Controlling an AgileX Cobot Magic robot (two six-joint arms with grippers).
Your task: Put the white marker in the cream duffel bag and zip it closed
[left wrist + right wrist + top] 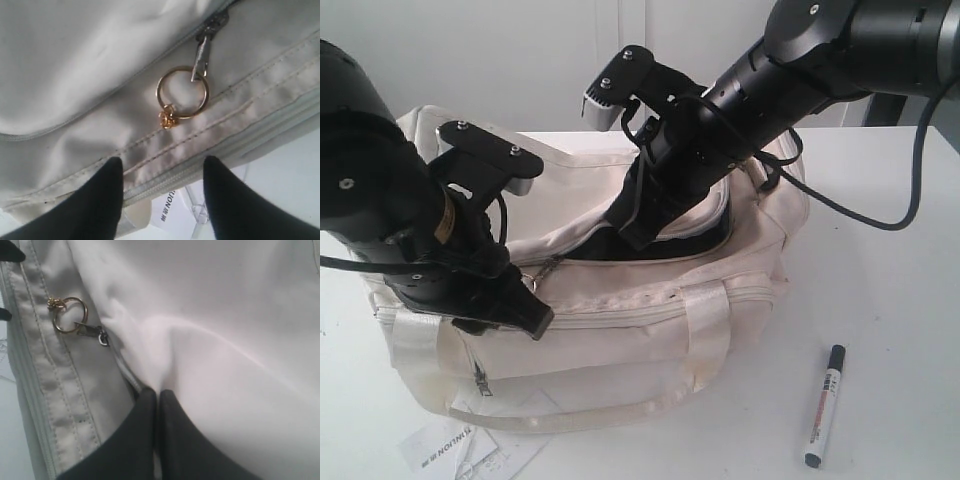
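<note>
— What's the left claw doing?

— My left gripper (164,160) stands open. Its two black fingers (107,200) are spread with nothing between them, hovering just over the front seam of the cream duffel bag (620,330). Just past the tips a gold ring (182,92) hangs from the zip pull (202,47) and lies flat on the fabric, untouched.

— And the right?

— My right gripper (157,392) is closed, its tips pressed together against the pale top flap (560,205). I cannot tell whether a fold of cloth is pinched there. From the exterior view I see that arm reaching down at the bag's mouth, where the zip is undone and black lining (710,232) shows.

— The marker?

— The white marker (824,405) lies on the white table (890,300), outside the bag, off its right end toward the front. Its black cap is at the far end, and it is well apart from both grippers. A printed paper slip (450,445) pokes out from under the bag's front left corner.
</note>
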